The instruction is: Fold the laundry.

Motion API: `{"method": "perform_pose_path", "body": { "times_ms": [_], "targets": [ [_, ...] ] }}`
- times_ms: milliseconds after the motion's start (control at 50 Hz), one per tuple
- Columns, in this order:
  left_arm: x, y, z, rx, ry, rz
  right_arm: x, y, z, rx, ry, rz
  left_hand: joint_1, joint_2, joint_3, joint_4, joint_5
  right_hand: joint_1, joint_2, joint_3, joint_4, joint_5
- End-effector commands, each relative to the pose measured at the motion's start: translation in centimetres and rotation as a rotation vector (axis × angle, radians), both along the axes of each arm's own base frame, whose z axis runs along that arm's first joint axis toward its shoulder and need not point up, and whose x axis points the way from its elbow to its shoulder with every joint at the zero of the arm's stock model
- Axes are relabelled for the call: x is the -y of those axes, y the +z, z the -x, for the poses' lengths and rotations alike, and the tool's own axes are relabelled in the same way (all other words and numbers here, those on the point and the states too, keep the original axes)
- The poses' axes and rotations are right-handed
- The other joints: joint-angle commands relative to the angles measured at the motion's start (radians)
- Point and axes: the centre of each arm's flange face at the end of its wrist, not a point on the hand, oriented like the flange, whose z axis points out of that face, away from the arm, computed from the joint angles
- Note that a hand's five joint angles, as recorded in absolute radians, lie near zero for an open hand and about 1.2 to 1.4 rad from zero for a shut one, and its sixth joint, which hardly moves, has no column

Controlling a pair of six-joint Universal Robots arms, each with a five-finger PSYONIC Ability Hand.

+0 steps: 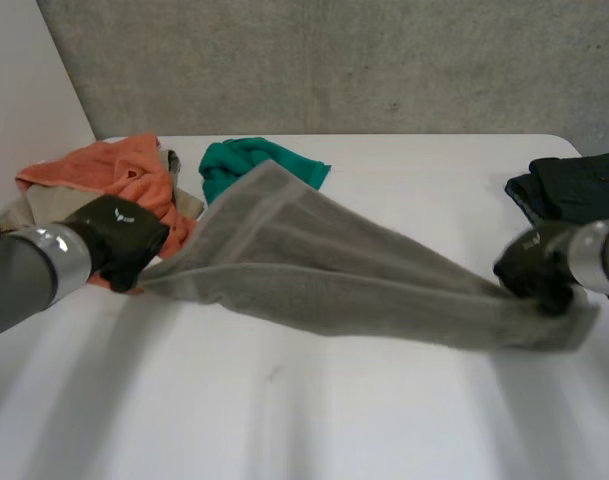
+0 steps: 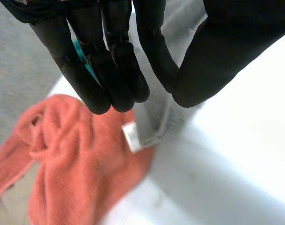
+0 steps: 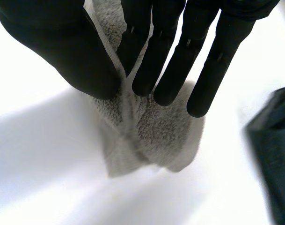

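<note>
A grey towel (image 1: 324, 265) is stretched between my two hands above the white table (image 1: 284, 410). My left hand (image 1: 119, 240) pinches one end of it; in the left wrist view the fingers (image 2: 109, 70) and thumb press the grey towel's corner (image 2: 163, 119), which carries a white label (image 2: 131, 137). My right hand (image 1: 532, 268) pinches the other end; in the right wrist view its fingers (image 3: 179, 61) and thumb clamp the grey towel (image 3: 151, 136), whose end hangs below them. The towel's far edge sags over toward the green cloth.
An orange towel (image 1: 124, 170) lies at the far left over a beige cloth (image 1: 44, 205); it is under my left hand (image 2: 67, 159). A green cloth (image 1: 244, 160) lies at the back middle. A dark cloth (image 1: 574, 185) sits at the far right, beside my right hand (image 3: 273, 154).
</note>
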Motion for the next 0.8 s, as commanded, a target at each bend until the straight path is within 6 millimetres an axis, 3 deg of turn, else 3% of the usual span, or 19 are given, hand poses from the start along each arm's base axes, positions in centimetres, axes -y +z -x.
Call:
{"method": "perform_pose_path", "body": {
  "times_ms": [20,40,120,200,320,420,520,620,800],
  "targets": [
    [0.2,-1.9,-0.7,0.062,-0.064,-0.063,0.0,-1.0,0.9,-0.037,0.040,-0.034,0.242,0.203,0.214,0.204,0.223,0.291,0.222,0.217,0.205,0.214],
    [0.7,-2.1,-0.6,0.052,-0.066,-0.055,0.3,-1.1,0.8,-0.022,0.034,-0.006,0.242,0.203,0.214,0.204,0.223,0.291,0.222,0.217,0.205,0.214],
    [2.9,-3.1,0.2,-0.036,-0.073,-0.027,2.4,-1.4,-0.2,0.083,-0.013,0.126,-0.698,-0.737,-0.726,-0.736,-0.717,0.291,0.222,0.217,0.205,0.214],
    [3.7,-3.0,1.0,-0.115,-0.051,-0.010,3.8,-1.7,-1.0,0.174,-0.058,0.216,-0.709,-0.747,-0.737,-0.747,-0.727,0.291,0.222,0.217,0.205,0.214],
    [4.0,-3.4,2.1,-0.194,-0.015,0.009,3.7,-2.3,-1.5,0.214,-0.071,0.228,-0.703,-0.742,-0.731,-0.741,-0.722,0.291,0.222,0.217,0.205,0.214],
    [3.2,-4.8,2.6,-0.170,-0.001,-0.044,4.2,-2.6,-1.5,0.226,-0.079,0.253,-0.636,-0.674,-0.664,-0.673,-0.654,0.291,0.222,0.217,0.205,0.214],
    [2.0,-5.8,3.1,-0.147,-0.042,-0.067,5.9,-3.7,-1.6,0.252,-0.100,0.321,-0.615,-0.654,-0.643,-0.653,-0.633,0.291,0.222,0.217,0.205,0.214],
    [2.2,-6.6,3.4,-0.125,-0.061,-0.044,7.7,-4.5,-1.5,0.260,-0.139,0.381,-0.618,-0.656,-0.646,-0.656,-0.636,0.291,0.222,0.217,0.205,0.214],
    [2.5,-8.5,4.3,-0.093,-0.082,-0.043,7.8,-5.2,-1.8,0.274,-0.172,0.367,-0.627,-0.665,-0.655,-0.664,-0.645,0.291,0.222,0.217,0.205,0.214]
  ]
}}
